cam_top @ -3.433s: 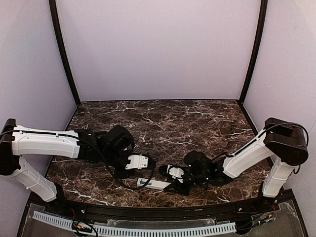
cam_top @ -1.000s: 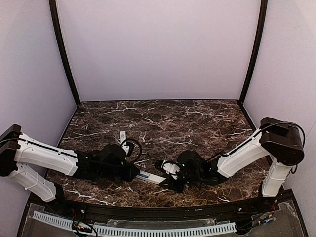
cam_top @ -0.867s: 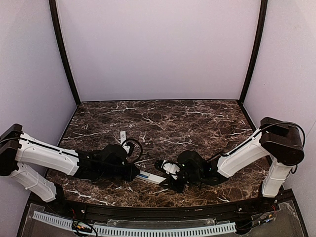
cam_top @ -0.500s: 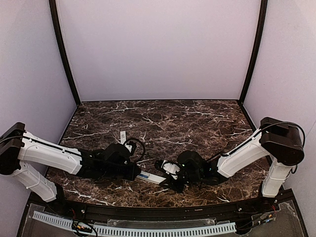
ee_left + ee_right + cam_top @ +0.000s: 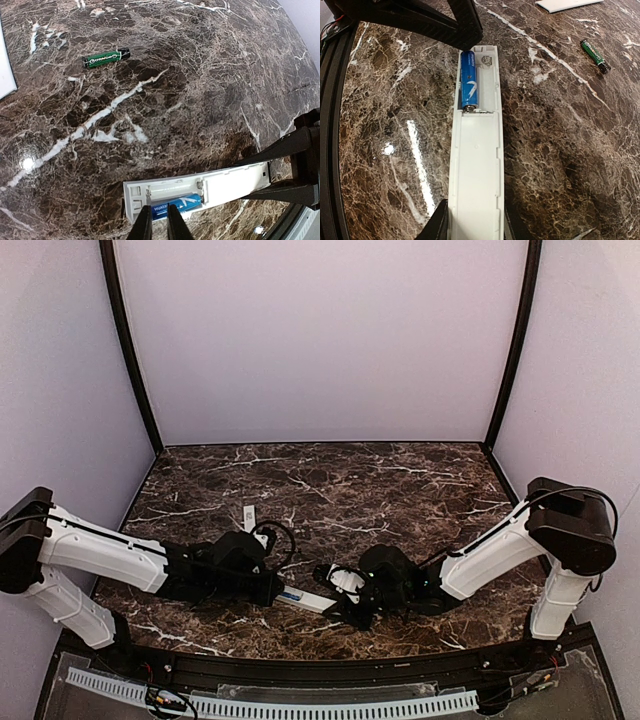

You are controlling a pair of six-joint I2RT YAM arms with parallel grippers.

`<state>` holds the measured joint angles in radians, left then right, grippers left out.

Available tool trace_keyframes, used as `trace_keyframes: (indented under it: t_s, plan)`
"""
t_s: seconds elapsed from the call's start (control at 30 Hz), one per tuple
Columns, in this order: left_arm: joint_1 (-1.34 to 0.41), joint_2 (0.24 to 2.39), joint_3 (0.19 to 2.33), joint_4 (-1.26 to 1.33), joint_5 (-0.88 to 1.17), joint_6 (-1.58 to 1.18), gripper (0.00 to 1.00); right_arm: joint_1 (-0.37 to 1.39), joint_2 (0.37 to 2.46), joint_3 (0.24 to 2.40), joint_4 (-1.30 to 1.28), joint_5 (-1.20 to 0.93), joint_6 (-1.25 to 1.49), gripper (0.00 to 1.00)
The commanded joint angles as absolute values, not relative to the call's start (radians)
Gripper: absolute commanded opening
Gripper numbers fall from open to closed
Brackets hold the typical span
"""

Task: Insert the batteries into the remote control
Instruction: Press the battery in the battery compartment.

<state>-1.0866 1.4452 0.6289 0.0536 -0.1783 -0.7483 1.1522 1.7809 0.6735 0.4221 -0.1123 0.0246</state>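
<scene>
Left gripper (image 5: 158, 220), nearly closed, tips on blue battery (image 5: 176, 205); right gripper (image 5: 472, 227) clamps remote control (image 5: 475, 165); green battery (image 5: 105, 58) lies well beyond, left arm nearer.

The remote control (image 5: 305, 600) lies on the table (image 5: 400, 490) near its front edge, between the two claws. The left claw (image 5: 156, 215) is at the remote's left end, its tips at the outer end of the battery (image 5: 176, 205) in the open compartment. The right claw (image 5: 471, 227) grips the remote's right end. A second battery (image 5: 106, 58) lies farther back, well apart, with the loose cover (image 5: 249, 514) near it.
</scene>
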Motion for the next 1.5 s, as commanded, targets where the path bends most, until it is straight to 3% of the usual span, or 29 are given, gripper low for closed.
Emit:
trace_keyframes:
  t_s: [0.0,0.57,0.87,1.47]
  plan:
    - [-1.082,1.457,0.648,0.03,-0.191,-0.732,0.12,1.155,1.826,0.657,0.285,-0.077,0.033,0.0]
    - [-1.078,1.495,0.645,0.051,-0.177,-0.727,0.11,1.155,1.825,0.655,0.285,-0.077,0.034,0.0]
    - [-1.083,1.517,0.668,0.029,-0.143,-0.707,0.01,1.155,1.827,0.658,0.281,-0.077,0.03,0.0]
    - [-1.156,1.555,0.678,-0.057,-0.156,-0.716,0.01,1.155,1.827,0.662,0.278,-0.074,0.034,0.0]
